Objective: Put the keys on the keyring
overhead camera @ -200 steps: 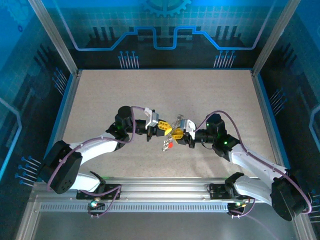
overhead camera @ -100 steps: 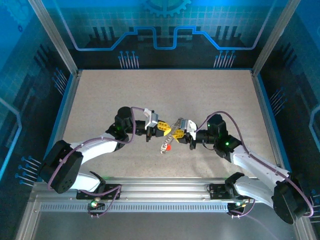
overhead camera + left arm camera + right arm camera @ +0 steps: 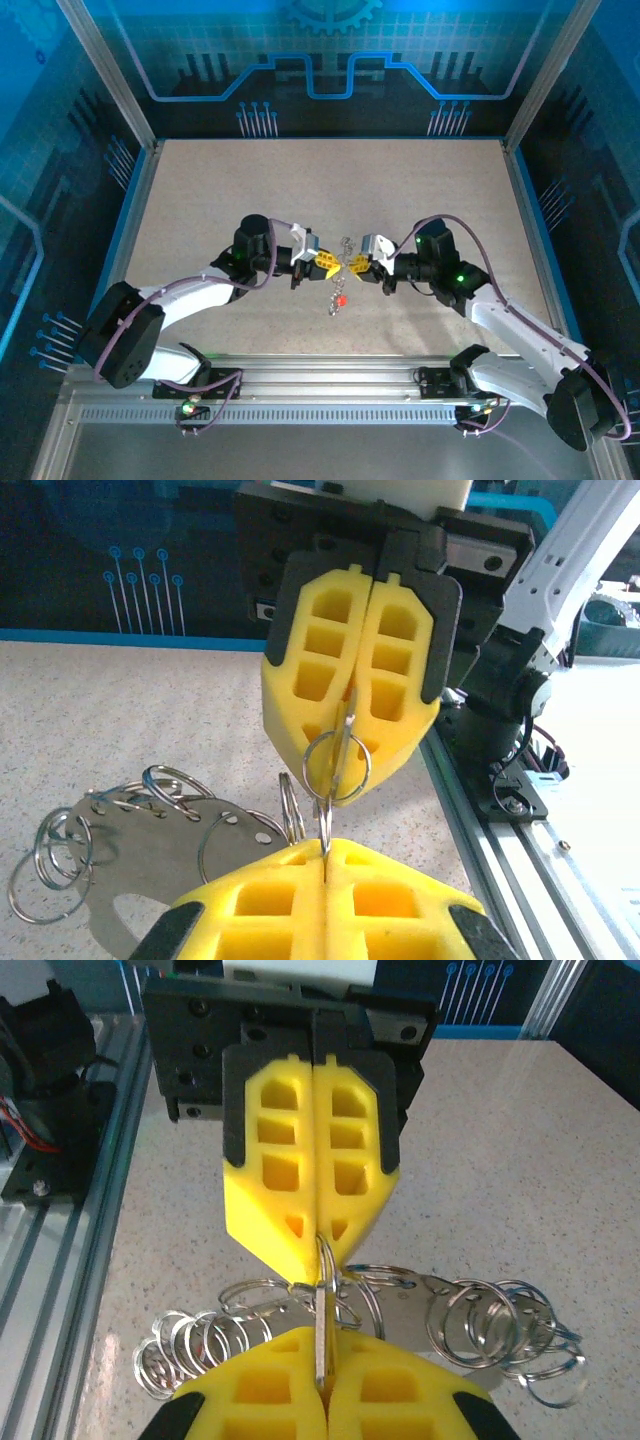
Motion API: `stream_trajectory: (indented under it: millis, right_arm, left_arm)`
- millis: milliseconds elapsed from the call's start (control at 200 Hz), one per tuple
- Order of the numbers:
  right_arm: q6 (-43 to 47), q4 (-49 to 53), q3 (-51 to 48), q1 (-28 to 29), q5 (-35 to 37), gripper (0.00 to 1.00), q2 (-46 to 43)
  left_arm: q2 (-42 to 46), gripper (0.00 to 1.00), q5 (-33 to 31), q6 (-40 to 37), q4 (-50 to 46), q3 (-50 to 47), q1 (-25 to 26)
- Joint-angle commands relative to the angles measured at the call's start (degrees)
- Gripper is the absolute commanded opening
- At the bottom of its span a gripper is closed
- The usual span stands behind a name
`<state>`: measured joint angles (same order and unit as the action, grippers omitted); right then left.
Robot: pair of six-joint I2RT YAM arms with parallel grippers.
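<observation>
The speckled beige table [image 3: 200, 200] carries two white arms, the left arm [image 3: 190, 295] and the right arm [image 3: 510, 325]. They reach in from the lower corners of the top view and meet tip to tip just below the frame's centre. The left gripper [image 3: 328, 263] and right gripper [image 3: 358, 266] are both clenched, yellow pads [image 3: 320, 680] nose to nose.

In the lower left of the left wrist view shows a grey flat tab [image 3: 150, 855] hung with loose silver rings [image 3: 50, 865]. Between the two tips sits the keyring [image 3: 335, 765], a small thin silver metal ring. The right pincer pinches a flat metal key and the left one ring wire, though whether that is one ring or two linked ones is hard to tell.

The tiny red-headed metal key [image 3: 341, 298] dangles toward the bottom of the top view. Its hanging line crosses the grippers' line, about equally near both tips. The coming move likely turns on working the right gripper's key onto the pinched ring.
</observation>
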<state>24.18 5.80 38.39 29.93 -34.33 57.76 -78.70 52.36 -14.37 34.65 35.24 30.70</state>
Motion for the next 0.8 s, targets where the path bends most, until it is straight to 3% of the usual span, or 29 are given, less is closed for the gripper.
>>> stream_trajectory:
  millis: [0,95,275,795]
  right_arm:
    - [6.9,10.1,5.3,-0.3,1.9,0.00,0.8]
    - [12.2,17.3,9.1,-0.2,3.3,0.00,3.0]
    - [17.5,22.8,14.1,2.9,8.9,0.00,6.1]
    - [33.1,30.9,23.8,11.2,31.6,0.00,7.8]
  left_arm:
    - [1.9,0.00,1.1,-4.9,-5.4,1.7,-0.2]
    - [2.2,0.00,1.1,-8.1,-10.4,3.0,-0.1]
    - [1.5,0.00,-2.4,-20.7,-30.7,9.4,2.6]
    - [-0.8,0.01,-3.9,-15.8,-21.7,7.3,2.7]
